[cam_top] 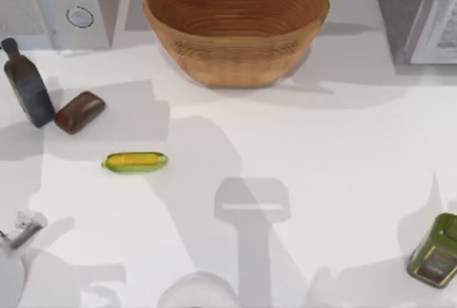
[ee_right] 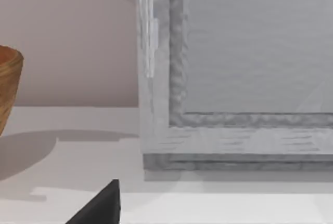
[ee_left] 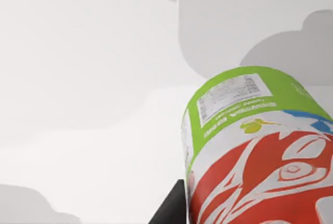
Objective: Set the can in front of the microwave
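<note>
The left gripper (ee_left: 229,214) is closed on the can (ee_left: 260,146), with one dark finger (ee_left: 170,211) pressed against the can's red end. The can is carried tilted, its green end pointing away from the wrist. That wrist is pitched downward, looking at the tabletop (ee_left: 78,104) from above, and the gripper is held clear of the surface. The right gripper (ee_right: 101,206) sits low, just over the tabletop well short of the back right corner. Its wrist is about level and aimed toward the back edge. A dark part of it shows in the right wrist view.
</note>
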